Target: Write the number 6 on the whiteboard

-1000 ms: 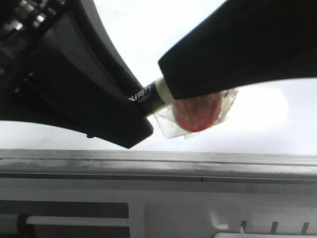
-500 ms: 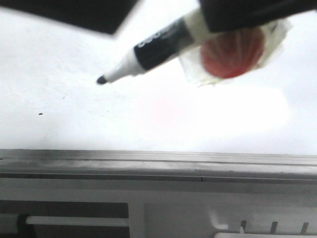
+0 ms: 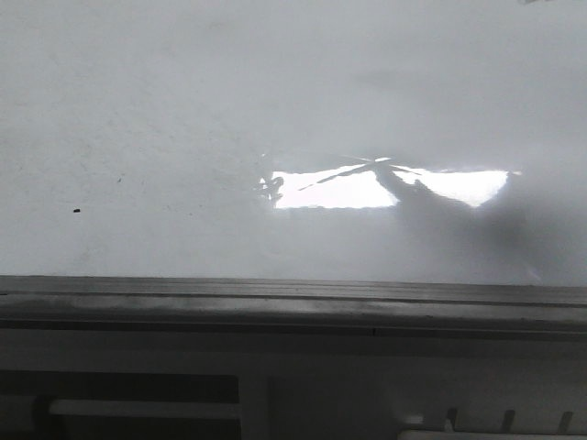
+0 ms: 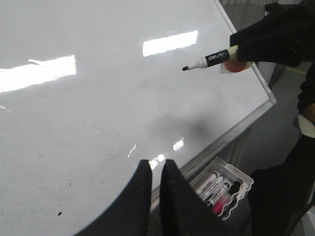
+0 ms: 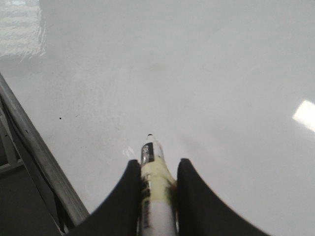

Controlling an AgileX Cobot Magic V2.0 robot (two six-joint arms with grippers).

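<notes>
The whiteboard (image 3: 165, 119) is glossy white with a grey edge rail (image 3: 275, 298) and a bright light reflection (image 3: 330, 188). No drawn 6 shows on it; only a small black speck (image 3: 75, 211). My right gripper (image 5: 155, 164) is shut on a black-and-white marker (image 5: 153, 182), tip uncapped and held above the board. In the left wrist view the marker (image 4: 209, 59) hovers over the board (image 4: 98, 113), held by the right gripper (image 4: 275, 37). My left gripper (image 4: 156, 164) is shut and empty, over the board's edge. Neither gripper shows in the front view.
A white tray (image 4: 224, 189) with several spare markers hangs below the board's edge rail (image 4: 231, 132). A red disc in clear tape (image 4: 235, 66) sits by the marker on the right gripper. The board's rail also runs along the right wrist view (image 5: 34, 157).
Both arms and the marker have left the front view, moving up and away; the board now lies bare with a shadow at the right.
</notes>
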